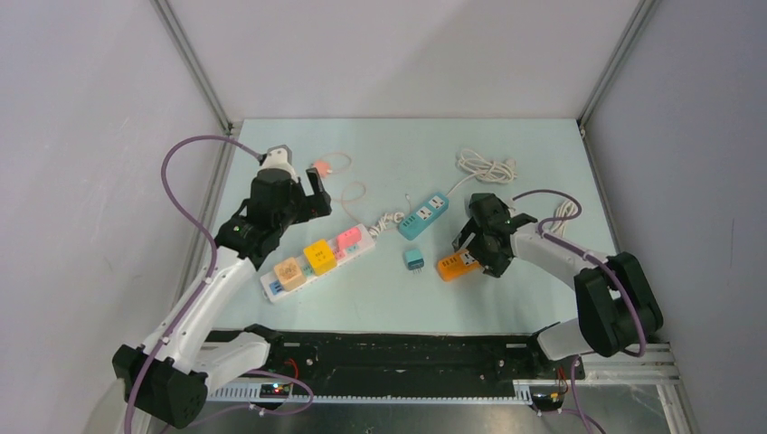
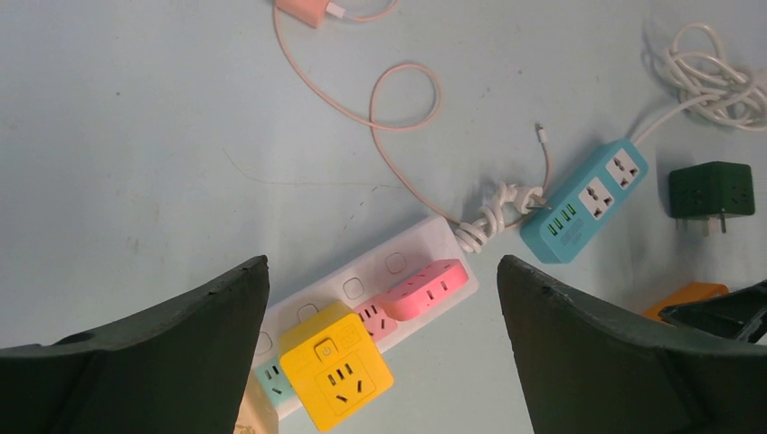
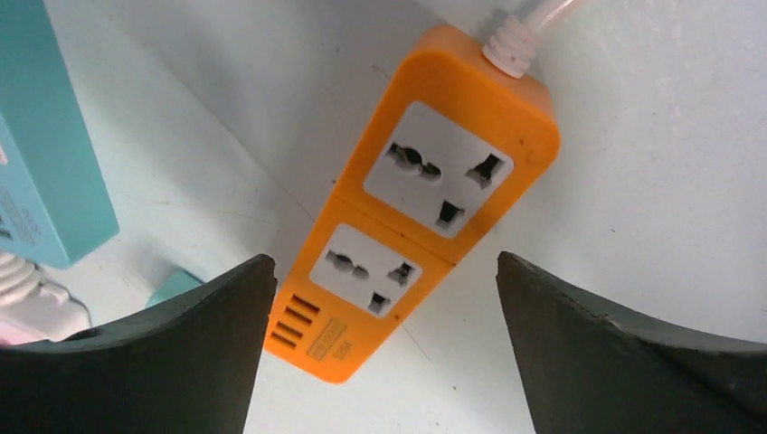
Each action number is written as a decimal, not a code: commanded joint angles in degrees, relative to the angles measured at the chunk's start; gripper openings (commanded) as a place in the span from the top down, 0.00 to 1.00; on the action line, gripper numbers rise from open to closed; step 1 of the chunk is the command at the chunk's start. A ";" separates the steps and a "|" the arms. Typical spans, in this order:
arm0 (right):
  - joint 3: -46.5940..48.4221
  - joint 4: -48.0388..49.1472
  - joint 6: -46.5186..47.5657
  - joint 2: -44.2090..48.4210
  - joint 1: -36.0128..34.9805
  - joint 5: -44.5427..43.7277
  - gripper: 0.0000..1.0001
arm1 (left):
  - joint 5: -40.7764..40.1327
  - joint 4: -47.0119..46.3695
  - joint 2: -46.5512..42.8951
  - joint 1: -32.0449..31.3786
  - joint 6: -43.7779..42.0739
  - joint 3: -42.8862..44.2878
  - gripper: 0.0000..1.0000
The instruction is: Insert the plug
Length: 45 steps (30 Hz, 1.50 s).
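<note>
Fingers (image 2: 163, 362) of the left gripper (image 2: 382, 264) are gaping empty above the white strip (image 1: 312, 262). Between the strips the teal plug (image 1: 415, 259) is lying loose, likely light and rigid, best pinched across flat sides. The right gripper (image 3: 384, 262) is gaping above the orange strip (image 3: 425, 226).

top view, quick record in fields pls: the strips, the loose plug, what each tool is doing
white strip: left of centre, lying diagonally
plugged into it: yellow adapter, pink adapter, pale orange adapter
teal strip: mid-table, both sockets empty
orange strip: right of centre, both sockets empty
loose plug: small, teal, lying between the teal strip and the orange strip, unheld
left tool: open, above the white strip, holding nothing
right tool: open, above the orange strip, holding nothing
</note>
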<state>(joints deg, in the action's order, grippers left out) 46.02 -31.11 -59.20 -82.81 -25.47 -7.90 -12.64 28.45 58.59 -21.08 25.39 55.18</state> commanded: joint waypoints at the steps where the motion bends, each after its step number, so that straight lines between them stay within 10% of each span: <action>1: 2.90 -2.56 1.50 6.87 -0.60 -1.51 0.01 | 2.91 -1.73 -2.42 0.34 -1.58 0.31 0.00; 11: 9.46 -0.76 14.83 12.80 5.84 -2.74 0.05 | 11.23 -2.01 -3.53 0.25 -2.42 0.71 0.00; 32: 34.08 -2.19 41.91 -24.79 10.29 -1.41 0.05 | 15.74 -2.39 -3.04 0.23 -3.91 1.29 0.00; 41: 36.07 -2.82 41.10 -27.78 8.91 -5.29 0.24 | 15.19 -2.30 -2.48 0.20 -5.32 1.84 0.00; 45: 35.94 -2.52 40.81 -27.34 8.87 -5.54 0.48 | 17.28 -2.38 -2.73 0.23 -5.68 1.61 0.00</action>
<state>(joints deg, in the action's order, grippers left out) 79.59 -34.00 -18.33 -110.39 -16.19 -11.64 2.24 27.59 56.49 -21.08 21.85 55.18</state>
